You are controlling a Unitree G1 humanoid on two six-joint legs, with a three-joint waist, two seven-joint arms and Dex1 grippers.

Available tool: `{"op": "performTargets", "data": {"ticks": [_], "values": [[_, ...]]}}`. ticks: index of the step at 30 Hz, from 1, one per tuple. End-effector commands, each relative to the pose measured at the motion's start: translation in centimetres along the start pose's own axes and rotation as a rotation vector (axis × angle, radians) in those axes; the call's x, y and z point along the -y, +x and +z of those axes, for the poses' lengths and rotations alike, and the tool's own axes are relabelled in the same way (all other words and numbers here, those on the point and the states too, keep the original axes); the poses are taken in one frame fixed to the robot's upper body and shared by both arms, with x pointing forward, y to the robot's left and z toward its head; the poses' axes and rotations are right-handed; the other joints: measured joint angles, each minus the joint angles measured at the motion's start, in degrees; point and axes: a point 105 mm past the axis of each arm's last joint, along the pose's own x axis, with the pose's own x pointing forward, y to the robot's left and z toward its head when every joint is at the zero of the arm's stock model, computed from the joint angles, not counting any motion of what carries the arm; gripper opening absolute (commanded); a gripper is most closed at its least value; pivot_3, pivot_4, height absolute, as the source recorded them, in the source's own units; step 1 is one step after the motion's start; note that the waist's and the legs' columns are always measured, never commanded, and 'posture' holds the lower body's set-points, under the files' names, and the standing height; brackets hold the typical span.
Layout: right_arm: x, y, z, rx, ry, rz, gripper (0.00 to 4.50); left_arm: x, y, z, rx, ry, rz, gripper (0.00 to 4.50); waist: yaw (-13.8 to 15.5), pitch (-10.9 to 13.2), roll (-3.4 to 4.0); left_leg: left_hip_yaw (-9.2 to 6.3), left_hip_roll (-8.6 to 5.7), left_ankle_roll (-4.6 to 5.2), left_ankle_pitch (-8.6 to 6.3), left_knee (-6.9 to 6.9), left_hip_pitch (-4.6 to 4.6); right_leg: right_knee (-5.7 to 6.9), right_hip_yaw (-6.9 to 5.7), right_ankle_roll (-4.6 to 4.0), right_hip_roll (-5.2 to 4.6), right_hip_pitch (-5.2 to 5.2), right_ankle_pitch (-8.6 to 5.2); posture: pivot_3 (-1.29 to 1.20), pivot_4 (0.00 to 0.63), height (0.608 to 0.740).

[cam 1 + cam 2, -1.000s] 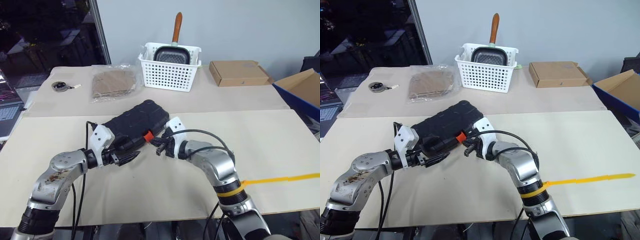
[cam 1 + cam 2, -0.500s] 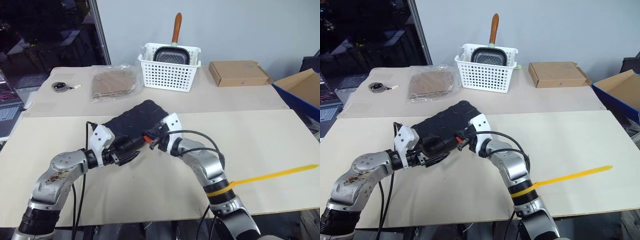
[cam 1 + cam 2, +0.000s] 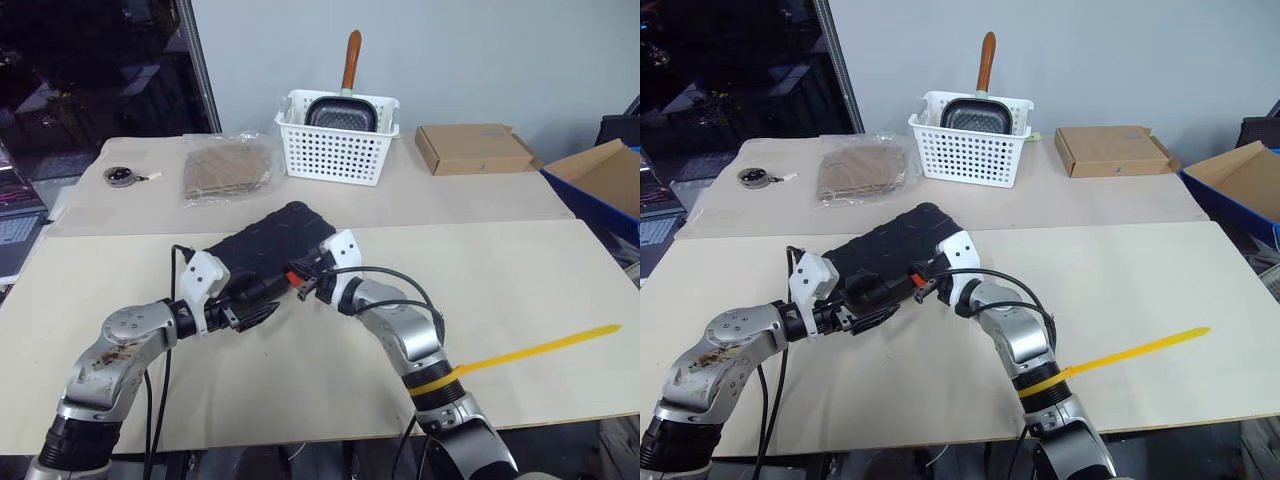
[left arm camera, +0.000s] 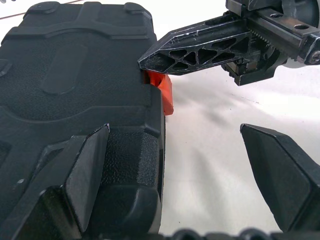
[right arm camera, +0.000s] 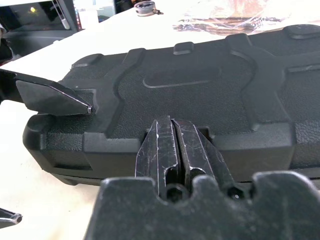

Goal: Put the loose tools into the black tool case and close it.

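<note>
On the pale beige table top point(image 3: 520, 290), the flat black moulded-plastic tool case with rounded corners and a ribbed lid point(image 3: 275, 240) is seen lying slantwise near the middle, with its lid down; no loose tools are seen on the table, so the packing is judged done and the latching to be the step in hand. Behind it, well apart, a white lattice plastic basket holding a dark pan with a wooden handle point(image 3: 338, 140) is seen, and it is not to be disturbed. The left gripper point(image 4: 185, 170) is held at the case's near corner with its two black fingers spread wide, one finger point(image 4: 85, 172) lying over the lid and the other clear of it above the table; nothing is gripped by it. The right gripper point(image 5: 177, 150) is closed on nothing, and its paired tips are set against the case's front edge at the small orange plastic latch point(image 4: 162, 90). The step would be done best if the latch were pressed squarely by the closed tips while the lid is steadied by the left finger, since the case could otherwise be slid across the table.
</note>
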Motion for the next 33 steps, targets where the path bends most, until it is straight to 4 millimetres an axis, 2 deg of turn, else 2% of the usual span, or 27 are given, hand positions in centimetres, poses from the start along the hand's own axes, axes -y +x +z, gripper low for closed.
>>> {"op": "performTargets", "data": {"ticks": [1, 6, 10, 15, 18, 20, 24, 27, 30, 33], "values": [[0.6, -0.3, -3.3, -0.138, 0.067, -0.044, 0.06, 0.4, 0.1, -0.5, -0.021, -0.011, -0.013, 4.5, -0.01, 0.0, 0.0, 0.01, 0.0, 0.0, 0.0, 0.0, 0.02, 0.0, 0.01, 0.0, 0.0, 0.01, 0.0, 0.0, 0.15, 0.74], [0.5, -0.7, -3.8, -0.207, 0.12, -0.056, 0.06, 0.4, 0.2, -0.5, -0.022, -0.012, -0.01, 4.5, 0.02, -0.06, 0.01, 0.07, 0.12, -0.01, 0.0, 0.0, 0.11, 0.0, 0.1, -0.01, -0.03, 0.05, 0.0, 0.0, 0.15, 0.74], [0.3, -0.5, -3.3, -0.218, 0.128, -0.053, 0.06, 0.3, 0.2, -0.4, -0.021, -0.014, -0.009, 4.5, 0.02, -0.11, 0.0, 0.08, 0.2, -0.02, -0.01, -0.02, 0.13, -0.01, 0.12, -0.04, -0.02, 0.05, 0.01, 0.0, 0.15, 0.74], [-0.2, -0.3, -1.1, -0.096, 0.072, -0.002, 0.06, 0.3, 0.3, -0.4, -0.019, -0.014, -0.006, 4.5, 0.0, -0.11, 0.0, 0.12, 0.25, -0.02, -0.01, -0.05, 0.14, -0.08, 0.15, -0.06, 0.04, 0.04, 0.02, 0.0, 0.15, 0.74], [-0.3, -1.4, 1.3, 0.029, 0.067, 0.037, 0.06, 0.2, 0.3, -0.3, -0.015, -0.016, -0.003, 4.5, 0.16, -0.11, 0.0, 0.13, 0.25, -0.02, -0.01, -0.08, 0.05, -0.14, 0.11, -0.06, 0.06, -0.02, 0.02, 0.0, 0.15, 0.74], [-0.2, -2.1, 1.7, 0.041, 0.02, 0.054, 0.06, 0.2, 0.3, -0.3, -0.014, -0.016, -0.002, 4.5, 0.19, -0.1, 0.0, 0.12, 0.24, -0.02, -0.01, -0.09, -0.09, -0.16, 0.08, -0.06, 0.07, -0.12, 0.02, 0.0, 0.15, 0.74], [0.4, -3.6, 1.5, 0.003, -0.073, 0.069, 0.06, 0.2, 0.3, -0.3, -0.013, -0.015, -0.002, 4.5, 0.25, -0.09, 0.01, 0.1, 0.2, 0.0, -0.03, -0.08, -0.38, -0.24, -0.03, -0.05, 0.05, -0.3, 0.02, 0.0, 0.15, 0.74], [0.7, -4.2, 0.1, -0.087, -0.13, 0.084, 0.06, 0.1, 0.3, -0.4, -0.014, -0.012, -0.002, 4.5, 0.29, -0.09, 0.0, 0.05, 0.2, 0.01, -0.04, -0.08, -0.54, -0.28, -0.07, -0.04, 0.05, -0.4, 0.02, 0.0, 0.15, 0.74], [0.3, -3.7, -1.5, -0.169, -0.159, 0.114, 0.06, 0.1, 0.3, -0.5, -0.016, -0.012, -0.001, 4.5, 0.25, -0.09, 0.0, 0.04, 0.2, 0.01, -0.04, -0.08, -0.54, -0.28, -0.07, -0.04, 0.05, -0.42, 0.02, 0.0, 0.15, 0.74], [-0.6, -2.3, -2.0, -0.189, -0.162, 0.142, 0.06, 0.1, 0.3, -0.5, -0.017, -0.011, -0.001, 4.5, 0.16, -0.09, -0.01, 0.04, 0.21, 0.02, -0.03, -0.08, -0.53, -0.27, -0.06, -0.05, 0.08, -0.42, 0.02, 0.0, 0.15, 0.74]]}}
